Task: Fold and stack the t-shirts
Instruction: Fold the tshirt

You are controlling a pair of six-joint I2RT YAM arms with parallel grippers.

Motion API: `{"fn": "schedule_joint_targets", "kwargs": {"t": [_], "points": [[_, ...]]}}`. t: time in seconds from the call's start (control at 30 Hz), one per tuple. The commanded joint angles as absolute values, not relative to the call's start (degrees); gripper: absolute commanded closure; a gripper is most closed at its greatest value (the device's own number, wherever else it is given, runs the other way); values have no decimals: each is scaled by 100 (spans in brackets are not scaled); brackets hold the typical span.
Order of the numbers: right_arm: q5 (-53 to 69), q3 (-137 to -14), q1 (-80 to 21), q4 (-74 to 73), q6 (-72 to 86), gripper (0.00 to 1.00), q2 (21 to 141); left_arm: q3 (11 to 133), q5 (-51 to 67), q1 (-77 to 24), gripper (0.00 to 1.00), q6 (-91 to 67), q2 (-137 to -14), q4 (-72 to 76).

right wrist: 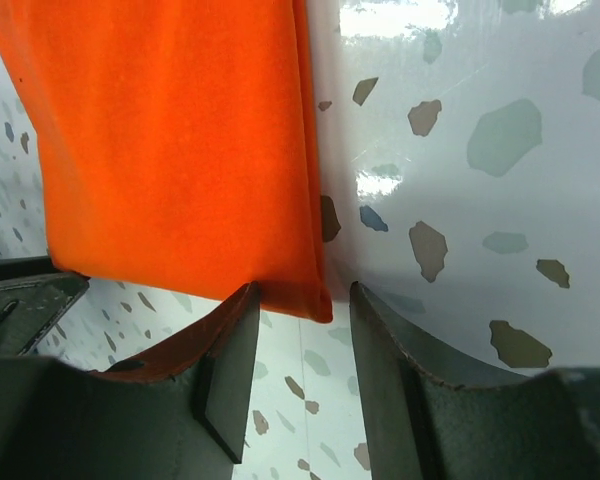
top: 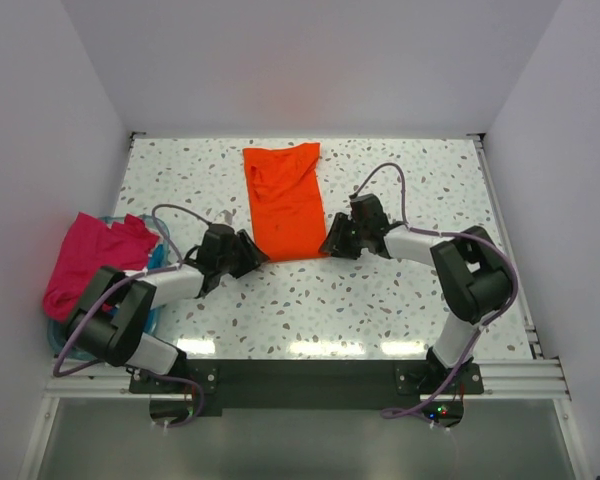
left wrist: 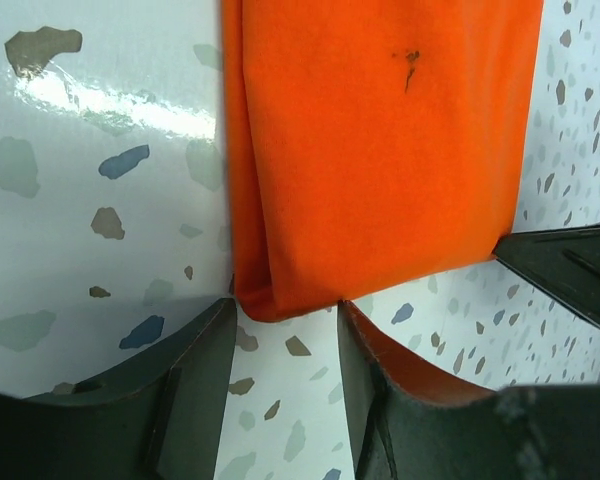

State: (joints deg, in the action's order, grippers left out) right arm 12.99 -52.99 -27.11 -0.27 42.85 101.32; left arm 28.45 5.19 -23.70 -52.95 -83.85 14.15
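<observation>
From where I stood, the left arm and right arm wore smooth white shells between chunky black joints. A thin purple-grey cable looped off each. The left gripper and right gripper were matte black, with broad wedge-shaped fingers.

This is a robotics lab test cell. Plain white walls box in a speckled terrazzo-pattern table on three sides. Along its near edge runs an aluminium extrusion rail carrying a black mounting plate, with the left arm and right arm bolted side by side. Loose purple-grey cables loop over the arms, and small indicator lights glow at the right base.
</observation>
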Motion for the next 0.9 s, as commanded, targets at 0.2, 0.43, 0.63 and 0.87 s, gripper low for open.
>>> {"fn": "schedule_joint_targets", "kwargs": {"t": [0.2, 0.43, 0.63, 0.87], "points": [[1213, -5186, -2760, 510, 4570, 72, 10397, 2927, 123, -2391, 65, -5449, -8833, 1600], [1292, -5098, -2777, 466, 4413, 100, 10170, 3024, 150, -2539, 100, -5230, -8763, 1354], [1178, -4335, -3023, 132, 4088, 100, 9057, 2506, 53, -2969, 100, -5264, -7561, 590], [326, -2885, -4209, -807, 4183, 100, 6413, 2022, -728, -4507, 100, -5931, -5137, -1481]]}}
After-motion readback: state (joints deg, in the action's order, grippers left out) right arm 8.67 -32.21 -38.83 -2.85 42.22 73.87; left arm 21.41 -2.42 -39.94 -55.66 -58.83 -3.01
